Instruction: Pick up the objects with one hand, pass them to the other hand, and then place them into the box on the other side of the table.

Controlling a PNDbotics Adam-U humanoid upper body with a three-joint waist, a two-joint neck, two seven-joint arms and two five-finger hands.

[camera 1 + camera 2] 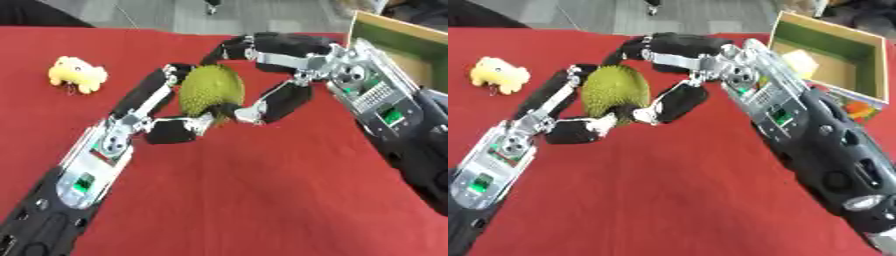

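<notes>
A green spiky durian-like fruit [210, 90] hangs above the red table [245, 190], held between both hands. My left hand [162, 107] comes from the lower left, its fingers and thumb curled round the fruit's left and lower side. My right hand [280, 75] reaches in from the right, its fingers curled over the fruit's top and its thumb under the right side. A cardboard box [833, 55] with a green inside stands at the far right, behind my right forearm. A yellow plush toy [77, 74] lies on the table at the far left.
The box holds a pale yellowish thing [800, 61]. Colourful printing shows on the box's near right side [859, 109]. The table's far edge meets a grey floor [175, 15].
</notes>
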